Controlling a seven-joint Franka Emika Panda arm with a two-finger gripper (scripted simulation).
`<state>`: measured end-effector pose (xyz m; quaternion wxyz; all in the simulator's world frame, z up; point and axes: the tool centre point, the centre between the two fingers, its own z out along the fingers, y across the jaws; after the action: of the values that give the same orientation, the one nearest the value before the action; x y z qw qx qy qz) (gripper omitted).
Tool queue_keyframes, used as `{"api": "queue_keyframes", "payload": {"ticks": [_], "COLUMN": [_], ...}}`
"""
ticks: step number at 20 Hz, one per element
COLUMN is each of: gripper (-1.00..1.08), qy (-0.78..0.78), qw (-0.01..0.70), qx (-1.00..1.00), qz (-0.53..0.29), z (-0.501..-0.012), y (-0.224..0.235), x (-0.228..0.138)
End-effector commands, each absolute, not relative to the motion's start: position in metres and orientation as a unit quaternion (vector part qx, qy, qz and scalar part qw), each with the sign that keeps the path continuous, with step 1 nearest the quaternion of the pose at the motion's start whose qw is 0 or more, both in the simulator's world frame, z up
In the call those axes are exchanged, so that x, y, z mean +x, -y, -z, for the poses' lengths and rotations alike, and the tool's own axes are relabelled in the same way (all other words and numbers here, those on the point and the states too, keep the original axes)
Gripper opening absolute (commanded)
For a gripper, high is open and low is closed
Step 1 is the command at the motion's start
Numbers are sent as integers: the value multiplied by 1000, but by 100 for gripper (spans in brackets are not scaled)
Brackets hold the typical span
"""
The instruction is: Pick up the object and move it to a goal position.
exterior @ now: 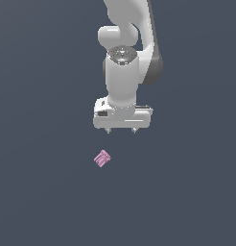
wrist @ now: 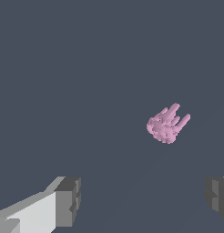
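The object (exterior: 102, 158) is a tiny pink-mauve blocky piece with short parallel prongs, lying on the dark grey floor. It also shows in the wrist view (wrist: 167, 124). My white gripper (exterior: 122, 130) hangs above the floor, a little up and toward the exterior view's right of the object, apart from it. The gripper (wrist: 143, 200) is open and empty, with its two grey fingertips (wrist: 68, 200) spread wide. The object lies outside the gap between them.
A plain dark grey surface (exterior: 187, 202) fills both views. The white arm (exterior: 122, 62) rises behind the gripper. No other objects or marks show.
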<state>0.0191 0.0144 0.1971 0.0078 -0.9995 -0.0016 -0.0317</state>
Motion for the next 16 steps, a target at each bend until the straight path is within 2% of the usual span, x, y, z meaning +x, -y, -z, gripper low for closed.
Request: {"api": "queue_keyframes", "payload": {"ticks": [1, 16], "gripper": [100, 100], "qy": [2, -93], "qw": [9, 12], "qx": [-999, -995], "qz": [32, 23], "z": [-198, -176], "y": [-16, 3], "x": [19, 31]}}
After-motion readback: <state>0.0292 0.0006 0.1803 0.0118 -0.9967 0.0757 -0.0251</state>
